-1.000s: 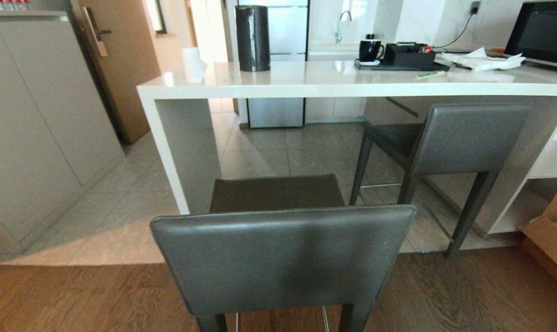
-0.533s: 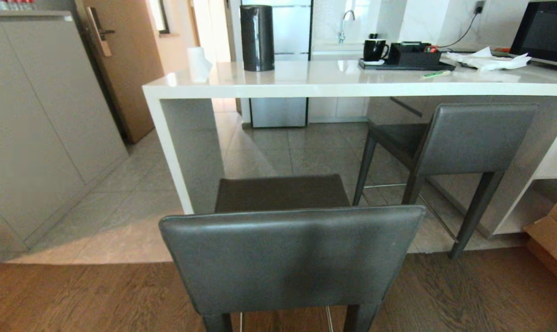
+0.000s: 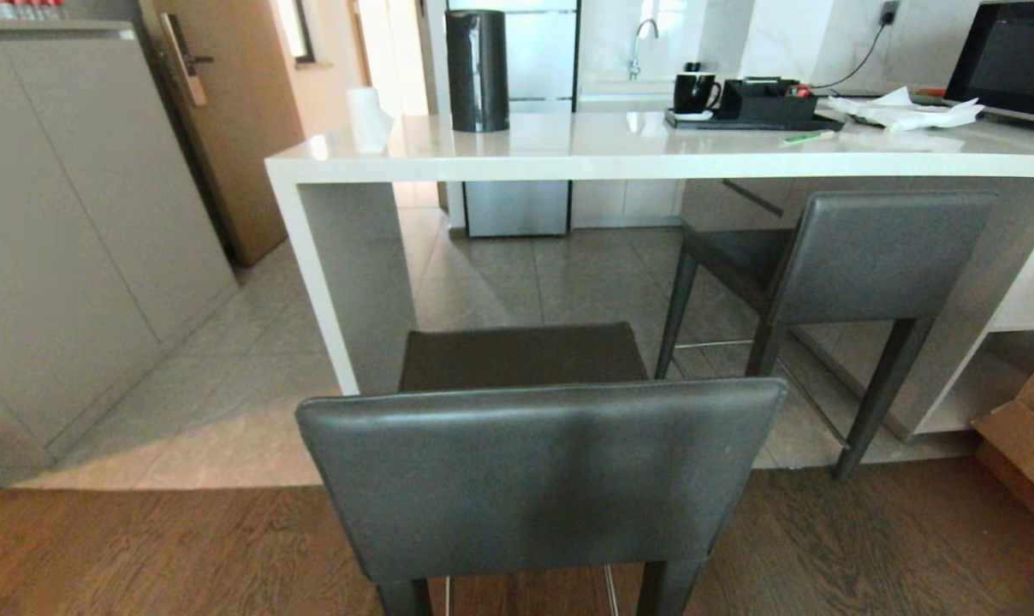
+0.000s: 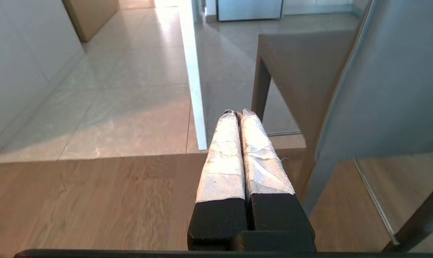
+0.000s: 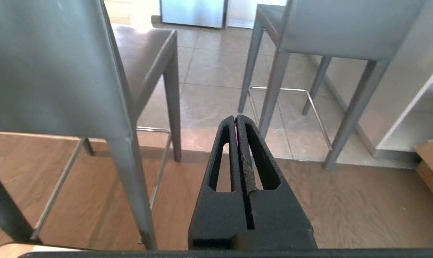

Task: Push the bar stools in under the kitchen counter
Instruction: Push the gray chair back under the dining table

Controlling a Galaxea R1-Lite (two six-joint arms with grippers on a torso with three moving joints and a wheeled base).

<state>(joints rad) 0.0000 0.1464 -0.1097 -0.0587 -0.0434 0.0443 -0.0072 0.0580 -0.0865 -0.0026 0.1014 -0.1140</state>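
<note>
- Near stool (image 3: 534, 475): out from the table (image 3: 654, 154), backrest facing camera.
- Far stool (image 3: 842, 265): seat partly under the table.
- Left gripper (image 4: 238, 113), right gripper (image 5: 236, 118): fingers pressed together, holding nothing.

A tall black cylindrical container (image 3: 477, 70) stands beside a white paper roll (image 3: 368, 118). Further right sit a black mug (image 3: 693, 92), a black organiser box (image 3: 765, 100) on a dark tray, crumpled white paper (image 3: 906, 112) and a microwave (image 3: 1015, 60). A cardboard box (image 3: 1026, 445) rests on the wooden floor.
</note>
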